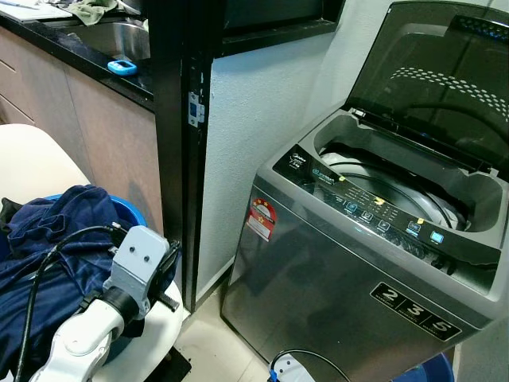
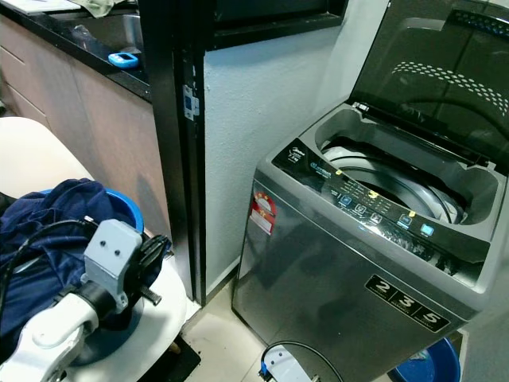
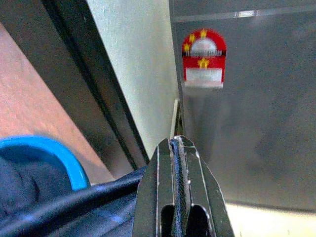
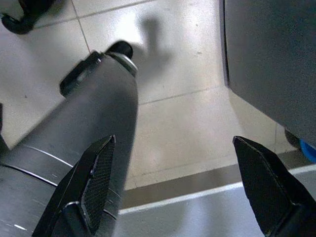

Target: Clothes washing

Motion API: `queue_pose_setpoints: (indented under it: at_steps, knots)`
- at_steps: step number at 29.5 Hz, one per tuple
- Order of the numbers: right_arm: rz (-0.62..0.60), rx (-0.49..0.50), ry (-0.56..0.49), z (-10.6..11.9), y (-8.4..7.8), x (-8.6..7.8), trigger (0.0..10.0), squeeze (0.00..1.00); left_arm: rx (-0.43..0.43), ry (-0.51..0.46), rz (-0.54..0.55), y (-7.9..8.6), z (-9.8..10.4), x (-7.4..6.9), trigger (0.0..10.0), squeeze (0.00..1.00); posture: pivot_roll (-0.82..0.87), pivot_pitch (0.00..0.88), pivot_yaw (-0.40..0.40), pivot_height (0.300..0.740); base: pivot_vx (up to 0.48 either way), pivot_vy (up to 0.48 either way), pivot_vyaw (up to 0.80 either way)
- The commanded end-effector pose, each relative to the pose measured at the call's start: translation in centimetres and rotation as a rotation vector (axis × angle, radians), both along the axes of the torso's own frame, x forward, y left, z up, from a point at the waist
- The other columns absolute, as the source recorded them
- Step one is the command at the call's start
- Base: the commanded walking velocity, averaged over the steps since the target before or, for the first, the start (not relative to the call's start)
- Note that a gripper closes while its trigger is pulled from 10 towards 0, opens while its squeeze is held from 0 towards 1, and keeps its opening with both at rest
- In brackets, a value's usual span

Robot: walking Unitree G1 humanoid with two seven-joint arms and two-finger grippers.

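Beside the open-lidded washing machine (image 1: 374,263), the left gripper (image 3: 178,163), fingers closed on a fold of cloth, hovers over blue clothes (image 1: 48,263) in a basin (image 2: 126,208); the right gripper (image 4: 177,182) hangs spread wide.

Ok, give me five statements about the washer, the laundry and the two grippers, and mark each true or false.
1. The washing machine has its lid raised. True.
2. The dark blue clothes already lie in the drum. False: they are heaped in a blue basin on the robot's left, apart from the machine.
3. The left gripper has its fingers closed on a fold of cloth. True: the left wrist view shows blue cloth between them.
4. The right gripper is clamped on a garment. False: its fingers stand wide apart over the tiled floor, with nothing between them.
5. The red sticker sits on the machine's lid. False: it is on the front panel, near the upper corner.
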State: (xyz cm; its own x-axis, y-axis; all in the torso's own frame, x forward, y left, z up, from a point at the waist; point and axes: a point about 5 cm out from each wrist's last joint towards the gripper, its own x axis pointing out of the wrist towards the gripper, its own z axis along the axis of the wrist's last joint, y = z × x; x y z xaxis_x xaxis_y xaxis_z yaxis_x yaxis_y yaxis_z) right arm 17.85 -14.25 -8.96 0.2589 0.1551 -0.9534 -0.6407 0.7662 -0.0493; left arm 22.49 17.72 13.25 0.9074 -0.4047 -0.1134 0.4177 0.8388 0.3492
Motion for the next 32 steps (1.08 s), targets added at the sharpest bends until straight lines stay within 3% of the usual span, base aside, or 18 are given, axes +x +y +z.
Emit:
queue_pose_setpoints:
  at_steps: [1, 2, 4, 5, 6, 7, 12, 13, 14, 17, 24, 25, 27, 28, 29, 32]
  knots:
    - [-0.013, -0.009, 0.004, 0.0, -0.6, 0.0, 10.0, 0.0, 0.057, 0.059, -0.004, 0.2, -1.2, -0.3, 10.0, 0.0, 0.32, 0.0, -0.158, 0.74, 0.0, 0.0, 0.0]
    - [-0.014, -0.011, 0.004, 0.1, -0.8, 0.1, 10.0, 0.0, 0.116, 0.092, 0.024, 0.9, -1.9, -0.5, 10.0, 0.0, 0.32, 0.0, -0.16, 0.74, 0.0, 0.0, 0.0]
    - [-0.014, -0.011, 0.004, 0.1, -0.8, 0.1, 10.0, 0.0, 0.116, 0.092, 0.024, 0.9, -1.9, -0.5, 10.0, 0.0, 0.32, 0.0, -0.16, 0.74, 0.0, 0.0, 0.0]
    - [-0.014, -0.009, 0.003, 0.1, -0.6, 0.1, 10.0, 0.0, 0.183, 0.113, 0.075, 2.0, -2.4, -0.6, 10.0, 1.0, 0.32, 0.0, -0.16, 0.74, 0.0, 0.0, 0.0]
    - [-0.014, -0.009, 0.003, 0.1, -0.6, 0.1, 10.0, 0.0, 0.183, 0.113, 0.075, 2.0, -2.4, -0.6, 10.0, 1.0, 0.32, 0.0, -0.16, 0.74, 0.0, 0.0, 0.0]
    - [-0.016, -0.005, 0.003, 0.1, -0.3, 0.1, 10.0, 0.0, 0.25, 0.109, 0.143, 3.3, -2.4, -0.5, 10.0, 1.0, 0.31, 0.0, -0.161, 0.74, 0.0, 0.0, 0.0]
    - [-0.016, -0.002, 0.003, 0.0, -0.1, 0.0, 10.0, 0.0, 0.287, 0.035, 0.228, 4.6, -0.7, -0.1, 10.0, 1.0, 0.32, 0.0, -0.162, 0.74, 0.0, 0.0, 0.0]
    - [-0.017, -0.002, 0.004, 0.0, -0.1, 0.0, 10.0, 0.0, 0.235, -0.027, 0.222, 4.4, 0.8, -0.1, 10.0, 1.0, 0.32, 0.0, -0.162, 0.74, 0.0, 0.0, 0.0]
    - [-0.017, -0.002, 0.004, 0.0, -0.1, 0.0, 10.0, 0.0, 0.235, -0.027, 0.222, 4.4, 0.8, -0.1, 10.0, 1.0, 0.32, 0.0, -0.162, 0.74, 0.0, 0.0, 0.0]
    - [-0.017, -0.009, 0.007, -0.1, -0.6, -0.2, 10.0, 0.0, 0.052, -0.16, 0.079, 2.1, 4.8, -1.0, 10.0, 1.0, 0.32, 0.0, -0.162, 0.74, 0.0, 0.0, 0.0]
    - [-0.02, -0.017, 0.007, 0.0, -1.3, -0.1, 10.0, 0.0, -0.002, -0.183, -0.017, 0.7, 6.3, -2.2, 10.0, 1.0, 0.32, 0.0, -0.165, 0.74, 0.0, 0.0, 0.0]
    - [-0.021, -0.019, 0.006, 0.0, -1.5, -0.1, 10.0, 0.0, 0.0, -0.16, -0.037, 0.4, 6.3, -2.8, 10.0, 0.91, 0.32, 0.0, -0.165, 0.74, 0.0, 0.0, 0.0]
    - [-0.021, -0.019, 0.006, 0.0, -1.5, -0.1, 10.0, 0.0, 0.0, -0.16, -0.037, 0.4, 6.3, -2.8, 10.0, 0.91, 0.32, 0.0, -0.165, 0.74, 0.0, 0.0, 0.0]
    - [-0.023, -0.02, 0.006, 0.1, -1.7, 0.0, 10.0, 0.0, 0.003, -0.135, -0.05, 0.3, 6.1, -3.5, 10.0, 0.7, 0.32, 0.0, -0.16, 0.74, 0.0, 0.0, 0.0]
    - [-0.024, -0.021, 0.006, 0.1, -1.8, 0.0, 10.0, 0.0, 0.002, -0.099, -0.042, 0.5, 5.7, -4.4, 10.0, 0.0, 0.32, 0.0, -0.16, 0.74, 0.0, 0.0, 0.0]
    - [-0.026, -0.021, 0.006, 0.1, -1.8, 0.0, 10.0, 0.0, -0.002, -0.075, -0.012, 1.0, 5.3, -5.2, 10.0, 0.0, 0.32, 0.0, -0.16, 0.74, 0.0, 0.0, 0.0]
